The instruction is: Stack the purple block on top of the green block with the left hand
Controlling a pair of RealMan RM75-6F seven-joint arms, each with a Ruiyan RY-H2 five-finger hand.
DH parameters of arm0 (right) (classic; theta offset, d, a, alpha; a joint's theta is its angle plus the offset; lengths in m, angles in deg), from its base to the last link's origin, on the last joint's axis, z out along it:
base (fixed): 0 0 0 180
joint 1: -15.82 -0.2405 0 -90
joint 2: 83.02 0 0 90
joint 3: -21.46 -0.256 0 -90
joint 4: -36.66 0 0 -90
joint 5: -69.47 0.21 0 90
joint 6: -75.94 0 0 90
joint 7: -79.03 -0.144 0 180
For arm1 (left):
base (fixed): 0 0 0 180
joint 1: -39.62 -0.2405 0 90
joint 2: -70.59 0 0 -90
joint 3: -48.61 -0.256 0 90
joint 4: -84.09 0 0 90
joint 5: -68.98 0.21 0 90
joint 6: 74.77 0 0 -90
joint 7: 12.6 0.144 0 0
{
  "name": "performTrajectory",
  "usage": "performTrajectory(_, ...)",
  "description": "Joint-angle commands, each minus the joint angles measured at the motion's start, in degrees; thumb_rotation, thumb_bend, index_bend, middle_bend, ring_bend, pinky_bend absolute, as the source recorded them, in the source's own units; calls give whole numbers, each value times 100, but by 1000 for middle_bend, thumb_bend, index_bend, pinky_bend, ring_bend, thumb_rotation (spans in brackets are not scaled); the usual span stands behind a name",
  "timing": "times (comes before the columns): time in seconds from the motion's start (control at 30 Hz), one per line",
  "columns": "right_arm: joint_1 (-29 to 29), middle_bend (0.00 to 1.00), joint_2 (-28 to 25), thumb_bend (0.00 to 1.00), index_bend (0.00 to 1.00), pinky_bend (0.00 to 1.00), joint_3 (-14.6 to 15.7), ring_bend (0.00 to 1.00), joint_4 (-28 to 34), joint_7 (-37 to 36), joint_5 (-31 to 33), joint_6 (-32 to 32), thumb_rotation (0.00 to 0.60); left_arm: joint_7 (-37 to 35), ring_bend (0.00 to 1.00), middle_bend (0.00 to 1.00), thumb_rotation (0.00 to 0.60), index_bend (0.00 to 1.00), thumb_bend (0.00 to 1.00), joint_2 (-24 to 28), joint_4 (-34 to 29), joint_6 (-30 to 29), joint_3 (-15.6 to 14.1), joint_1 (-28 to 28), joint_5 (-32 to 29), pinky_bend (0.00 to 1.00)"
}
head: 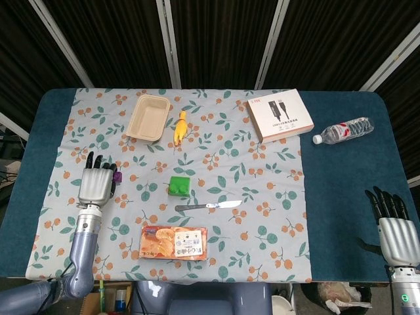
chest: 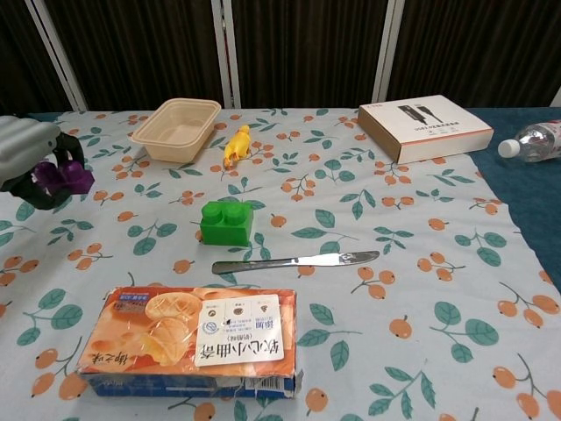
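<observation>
L hand is gripping the purple block w/ fingers curled round it, holding it clear of the floral cloth out at 9 o'clock. In the head view only a sliver of the block is peeking out at the hand's right edge; the chest view is showing it better, tucked under the grey palm. Green block is sitting near table centre, well apart from the hand, toward 3 o'clock of it. Knife is lying just beside the green block at its 5 o'clock, not touching. Biscuit packet is resting at 6 o'clock, near the front edge. Beige tray and yellow toy are sitting side by side up at 11 o'clock. White box is lying at 1 o'clock, water bottle on its side at 2 o'clock on the blue table. R hand is hovering at 4 o'clock by the table's corner, fingers straight and slightly apart, holding nothing.
</observation>
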Motion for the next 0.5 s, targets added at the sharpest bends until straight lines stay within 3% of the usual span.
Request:
performTrajectory(0.03,-8,9,2,82,79,0,4,0,9,13,-8,10,600,29,136,386,600,414,508,157,-262,118,44,98,-93,51)
performTrajectory(0.2,-8,9,5,81,79,0,1,0,12,18,4,14,600,129,136,386,600,414,493,120,-404,150,85,234,-232,51)
performTrajectory(0.5,2,9,-32,82,79,0,2,0,27,-61,-38,-22,600,370,136,380,600,413,493,-398,-418,166,108,656,-589,51)
